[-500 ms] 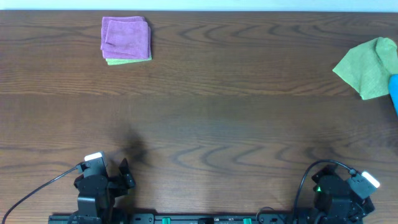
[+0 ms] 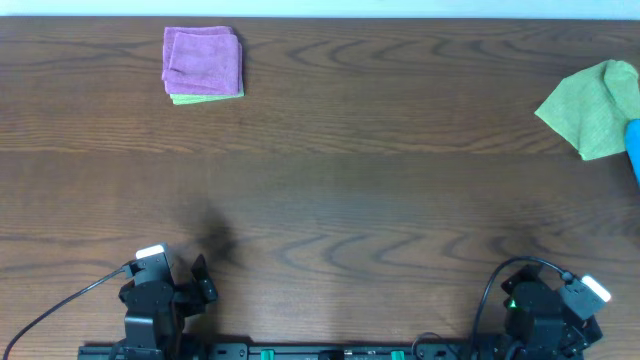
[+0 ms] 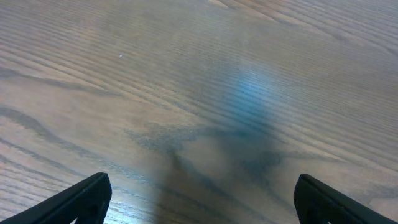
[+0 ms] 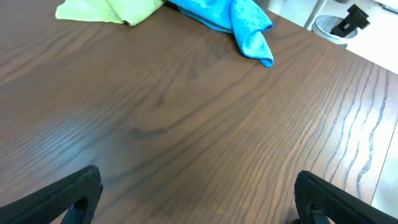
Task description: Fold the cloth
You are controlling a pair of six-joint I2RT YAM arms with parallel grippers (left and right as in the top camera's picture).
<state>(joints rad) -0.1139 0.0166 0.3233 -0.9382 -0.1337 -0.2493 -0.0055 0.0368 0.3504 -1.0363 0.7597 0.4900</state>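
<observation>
The overhead camera looks straight down on the counter [image 2: 350, 180] from well above. The left wrist camera sits low and close to the wood, facing forward past the left gripper [image 3: 202, 196]. The right wrist camera looks obliquely past the right gripper [image 4: 198, 190] toward the green cloth [image 4: 106, 9] and blue cloth [image 4: 230, 15], which the overhead view shows at its right edge.

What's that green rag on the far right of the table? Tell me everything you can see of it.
The green cloth is light yellow-green, soft, towel-like fabric. It lies loose and rumpled, not folded, on the dark wooden table near its far right corner, reaching the edge of the overhead view. A bright blue cloth lies against its right side. Nothing else touches it.
</observation>
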